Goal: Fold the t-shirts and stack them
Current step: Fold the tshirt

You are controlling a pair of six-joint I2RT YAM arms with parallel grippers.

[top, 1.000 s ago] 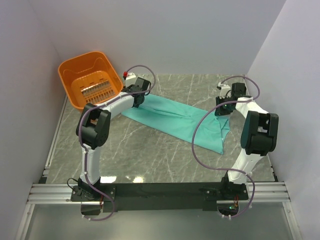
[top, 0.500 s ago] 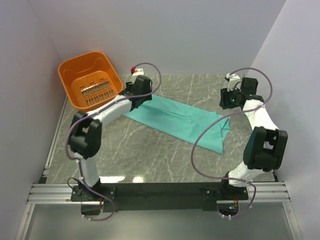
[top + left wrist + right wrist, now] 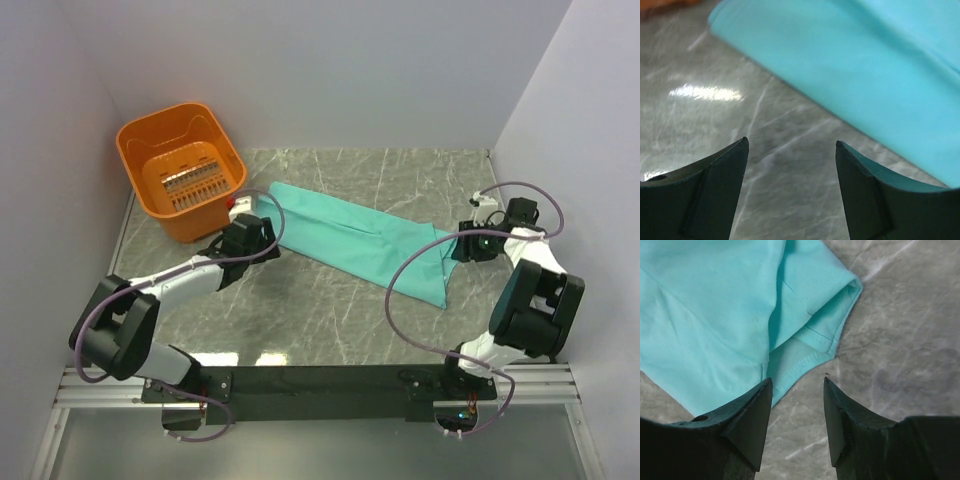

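A teal t-shirt lies folded into a long strip, running diagonally across the marble table from near the basket to the right. My left gripper sits low just off its left end, open. In the left wrist view the left gripper has only bare marble between its fingers, and the t-shirt lies beyond them. My right gripper is at the strip's right end, open. In the right wrist view the right gripper hovers just short of the t-shirt, at its sleeve hem, holding nothing.
An orange plastic basket stands at the back left, close to the shirt's left end. Grey walls enclose the table on the left, back and right. Purple cables loop over both arms. Bare marble lies in front of the shirt.
Both grippers have opened, let go of the shirt and drawn back: the left arm toward the front, the right arm to the right. The shirt rests flat.
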